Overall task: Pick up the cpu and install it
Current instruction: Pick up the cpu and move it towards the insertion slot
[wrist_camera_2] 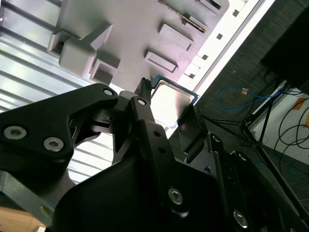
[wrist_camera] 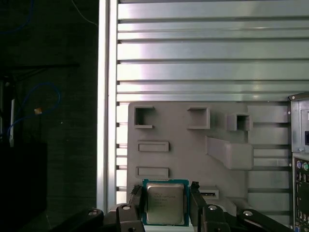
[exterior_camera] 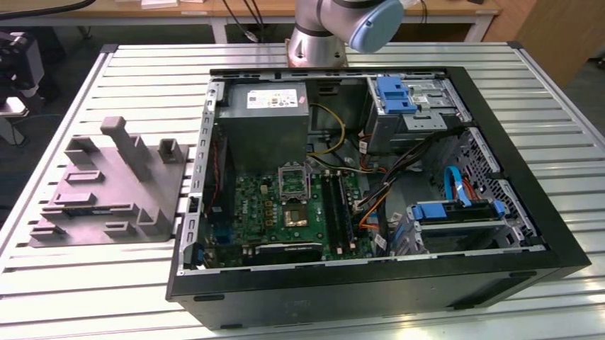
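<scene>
Slatted metal table (exterior_camera: 85, 283) has got a grey plastic holder block (exterior_camera: 104, 205) and an opened-up PC case (exterior_camera: 378, 287) sitting on it.

computer case (exterior_camera: 378, 287), holder block (exterior_camera: 99, 195), slatted table (exterior_camera: 85, 283)

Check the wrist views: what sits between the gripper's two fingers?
The cpu sits there, gripped at its opposite edges by the gripper fingers, as both wrist views show. The grey holder block lies beyond it.
</scene>
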You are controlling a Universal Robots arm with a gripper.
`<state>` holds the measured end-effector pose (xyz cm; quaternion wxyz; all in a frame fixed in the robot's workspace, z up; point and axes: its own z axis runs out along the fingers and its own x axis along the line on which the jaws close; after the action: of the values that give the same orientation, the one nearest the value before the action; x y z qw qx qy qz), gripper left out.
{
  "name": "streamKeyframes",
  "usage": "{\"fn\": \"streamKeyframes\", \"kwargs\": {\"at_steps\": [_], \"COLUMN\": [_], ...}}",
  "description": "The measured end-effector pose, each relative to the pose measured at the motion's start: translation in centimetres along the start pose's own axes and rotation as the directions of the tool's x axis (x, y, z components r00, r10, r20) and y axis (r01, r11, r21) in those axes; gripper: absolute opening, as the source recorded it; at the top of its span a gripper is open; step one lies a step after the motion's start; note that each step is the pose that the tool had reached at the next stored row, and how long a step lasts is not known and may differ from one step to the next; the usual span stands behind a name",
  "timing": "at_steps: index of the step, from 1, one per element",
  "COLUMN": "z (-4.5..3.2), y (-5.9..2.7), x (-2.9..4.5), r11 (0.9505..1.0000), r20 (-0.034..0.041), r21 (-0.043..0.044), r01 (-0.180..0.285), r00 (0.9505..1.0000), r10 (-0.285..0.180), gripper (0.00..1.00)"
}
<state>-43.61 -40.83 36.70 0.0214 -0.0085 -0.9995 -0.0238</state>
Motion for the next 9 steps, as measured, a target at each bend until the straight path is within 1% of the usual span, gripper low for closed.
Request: {"fn": "streamKeyframes", "kwargs": {"at_steps": [9], "z": [-0.02], "y": [0.01], "x": [-0.49], "r11": [1.0], "r20": [-0.0001], "r21": [0.0], "r01": [0.0], "r00": [1.0], "r10": [0.0], "gripper": [0.47]}}
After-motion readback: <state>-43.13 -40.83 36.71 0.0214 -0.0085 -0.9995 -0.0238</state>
